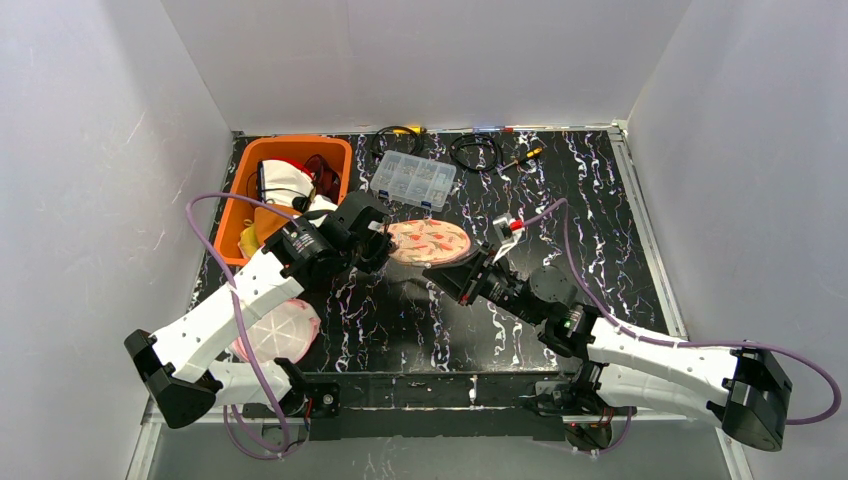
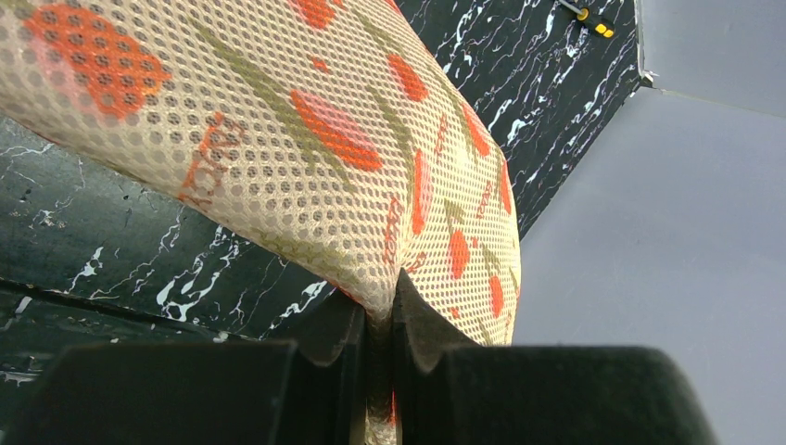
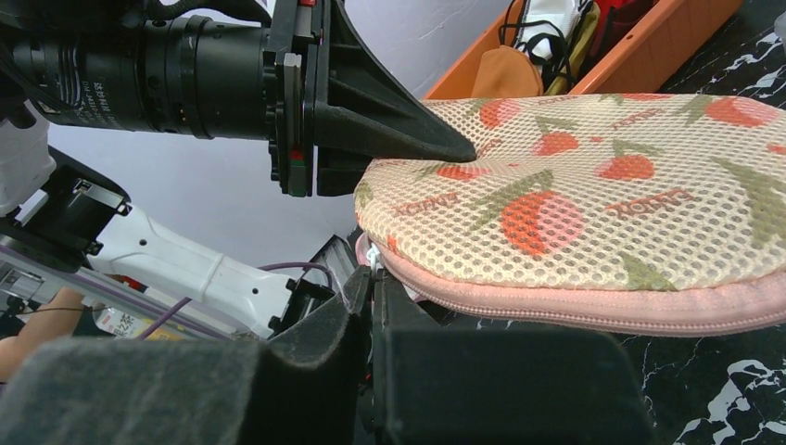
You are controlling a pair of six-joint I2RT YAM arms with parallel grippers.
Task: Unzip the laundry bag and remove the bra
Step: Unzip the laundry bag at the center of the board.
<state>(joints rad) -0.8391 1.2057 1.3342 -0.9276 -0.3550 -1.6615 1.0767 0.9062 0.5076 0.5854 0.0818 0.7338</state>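
Observation:
The laundry bag (image 1: 428, 241) is a round cream mesh pouch with red fruit prints and a pink zipper band, held in the air above mid-table. My left gripper (image 1: 385, 243) is shut on a pinch of the mesh at the bag's left edge (image 2: 306, 139), with the fabric drawn down between its fingers (image 2: 380, 311). My right gripper (image 3: 373, 273) sits at the bag's near rim (image 3: 593, 195), jaws shut on the small white zipper pull (image 3: 373, 255). The zipper band looks closed along the visible side. The bra is hidden.
An orange bin (image 1: 290, 160) full of clothing stands at the back left. A clear compartment box (image 1: 413, 180), black cables (image 1: 475, 150) and a screwdriver (image 1: 520, 158) lie at the back. A second round pale mesh pouch (image 1: 275, 330) lies under my left arm.

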